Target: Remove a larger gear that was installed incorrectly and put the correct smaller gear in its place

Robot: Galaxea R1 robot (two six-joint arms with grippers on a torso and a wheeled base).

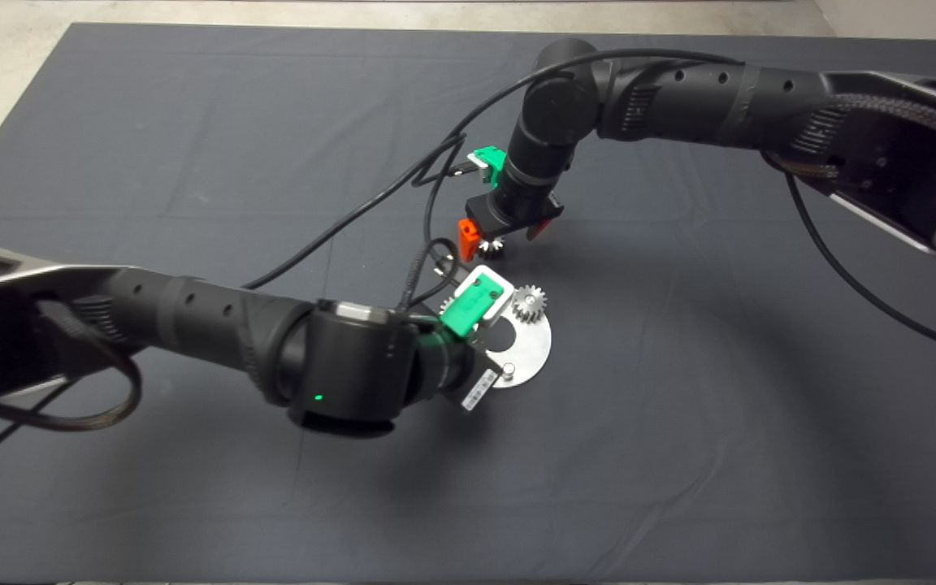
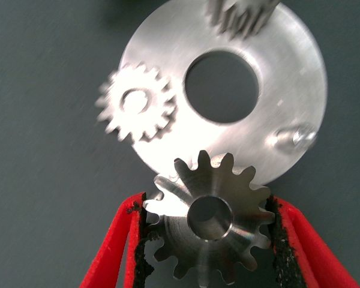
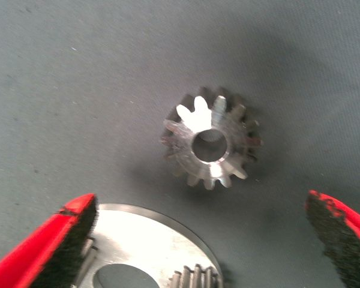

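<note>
Head view shows the worktop, covered by a dark mat, with both arms meeting near the middle of the frame. A round silver plate lies just right of centre, with a small gear standing at its upper edge and a short pin near its lower edge. The left gripper comes in from the left and covers the plate's left half. The right gripper hangs above and slightly left of the plate, over another small gear on the mat. Black cables loop between the two arms.

Left wrist view shows the left gripper closed on a gear, its pads pressing the teeth on both sides. This held gear overlaps the plate's near rim. On the plate sit a small gear at the left, a second gear cut off at the top of the frame, and the pin at the right. I cannot tell which gear is the wider one.

Right wrist view shows the right gripper wide open and holding nothing. The smaller gear lies alone on the mat in the centre. The plate's rim fills the lower left.
</note>
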